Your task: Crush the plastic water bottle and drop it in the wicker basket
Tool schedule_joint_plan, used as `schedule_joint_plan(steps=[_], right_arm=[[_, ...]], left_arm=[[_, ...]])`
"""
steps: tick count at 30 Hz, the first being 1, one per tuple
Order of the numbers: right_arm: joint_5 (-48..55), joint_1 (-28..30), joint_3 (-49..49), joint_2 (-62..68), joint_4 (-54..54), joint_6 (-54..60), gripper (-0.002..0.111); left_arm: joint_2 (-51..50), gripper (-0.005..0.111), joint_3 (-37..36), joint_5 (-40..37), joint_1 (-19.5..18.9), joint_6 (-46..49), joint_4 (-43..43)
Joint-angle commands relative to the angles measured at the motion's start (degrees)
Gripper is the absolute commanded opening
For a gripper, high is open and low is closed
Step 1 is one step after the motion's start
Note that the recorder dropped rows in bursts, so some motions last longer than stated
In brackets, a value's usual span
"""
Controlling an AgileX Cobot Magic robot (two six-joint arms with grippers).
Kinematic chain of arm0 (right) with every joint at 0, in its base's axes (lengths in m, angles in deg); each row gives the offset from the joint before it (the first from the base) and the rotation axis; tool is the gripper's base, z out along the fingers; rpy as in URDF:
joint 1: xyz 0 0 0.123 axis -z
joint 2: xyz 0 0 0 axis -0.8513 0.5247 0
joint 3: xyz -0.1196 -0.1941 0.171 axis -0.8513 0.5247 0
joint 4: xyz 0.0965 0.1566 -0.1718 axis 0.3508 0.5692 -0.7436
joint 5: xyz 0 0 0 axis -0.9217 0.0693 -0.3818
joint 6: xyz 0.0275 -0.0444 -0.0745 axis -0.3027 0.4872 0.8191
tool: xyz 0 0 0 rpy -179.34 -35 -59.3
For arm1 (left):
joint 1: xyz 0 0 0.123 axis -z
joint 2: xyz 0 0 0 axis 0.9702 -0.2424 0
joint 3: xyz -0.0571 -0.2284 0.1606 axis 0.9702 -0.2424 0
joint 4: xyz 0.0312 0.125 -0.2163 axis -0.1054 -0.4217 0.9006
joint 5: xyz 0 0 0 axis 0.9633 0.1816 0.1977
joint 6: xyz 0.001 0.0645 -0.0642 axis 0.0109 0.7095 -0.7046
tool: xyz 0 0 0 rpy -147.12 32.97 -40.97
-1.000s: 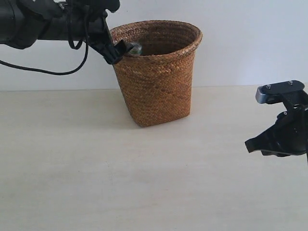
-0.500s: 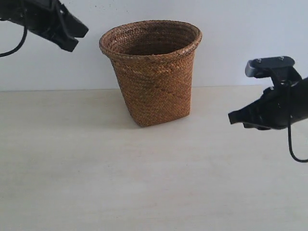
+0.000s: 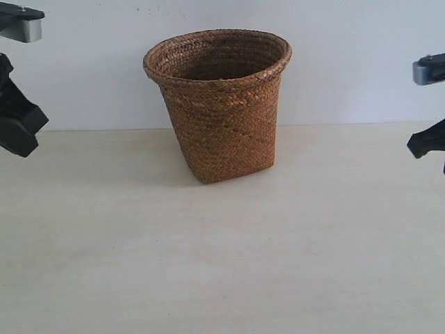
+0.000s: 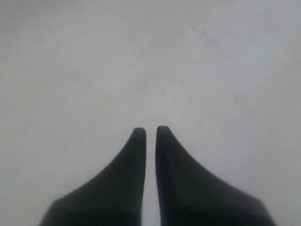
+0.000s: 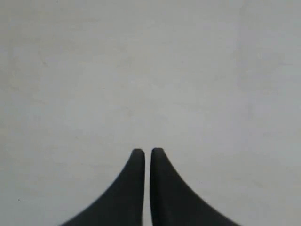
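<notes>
The brown wicker basket (image 3: pixel 222 104) stands upright at the back middle of the pale table (image 3: pixel 222 264). No plastic water bottle shows in any view; the basket's inside is hidden from here. My left gripper (image 3: pixel 21 132) hangs at the far left edge, well away from the basket. In the left wrist view its black fingers (image 4: pixel 149 129) stand nearly together with only a thin gap and nothing between them. My right gripper (image 3: pixel 424 142) sits at the far right edge. Its tips (image 5: pixel 147 151) are likewise almost touching, empty, over bare table.
A plain white wall (image 3: pixel 348 62) runs behind the table. Both wrist views show only the pale tabletop.
The left arm has pulled back from the basket rim to the far left and dropped lower. The right arm has withdrawn to the right edge. The bottle seen at the rim one second ago is gone from sight.
</notes>
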Motion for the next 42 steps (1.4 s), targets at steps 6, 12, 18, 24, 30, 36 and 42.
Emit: schedule_joint_plan(steps=[6, 12, 18, 24, 30, 36, 42], right_arm=[[-5.98, 2.46, 4.26, -13.89, -0.46, -0.5, 0.0], [-18.16, 2.46, 15.66, -27.81, -0.46, -0.61, 0.0], [-30.85, 2.46, 27.16, -42.31, 0.17, -1.78, 0.0], [-39.24, 2.46, 35.22, -55.22, 0.34, -1.78, 0.0], [-45.28, 2.46, 42.16, -64.66, 0.67, -2.34, 0.0], [-51.13, 2.46, 47.59, -74.22, 0.67, -3.44, 0.0], [-50.56, 2.46, 48.66, -83.41, 0.67, -4.0, 0.0]], left_arm=[[13.52, 0.004, -11.47, 6.13, -0.26, -3.13, -2.81], [25.19, 0.004, -22.97, 16.52, -0.26, -3.22, -2.81], [37.55, 0.004, -33.99, 29.62, -0.26, -5.31, -2.81], [49.64, 0.004, -42.43, 38.48, -0.26, -5.31, -2.81], [58.8, 0.004, -49.96, 44.34, -0.26, -5.31, -2.81], [68.79, 0.004, -55.44, 48.19, -0.26, -5.31, -1.87], [79.38, 0.004, -58.76, 48.17, -0.26, -5.31, 1.72]])
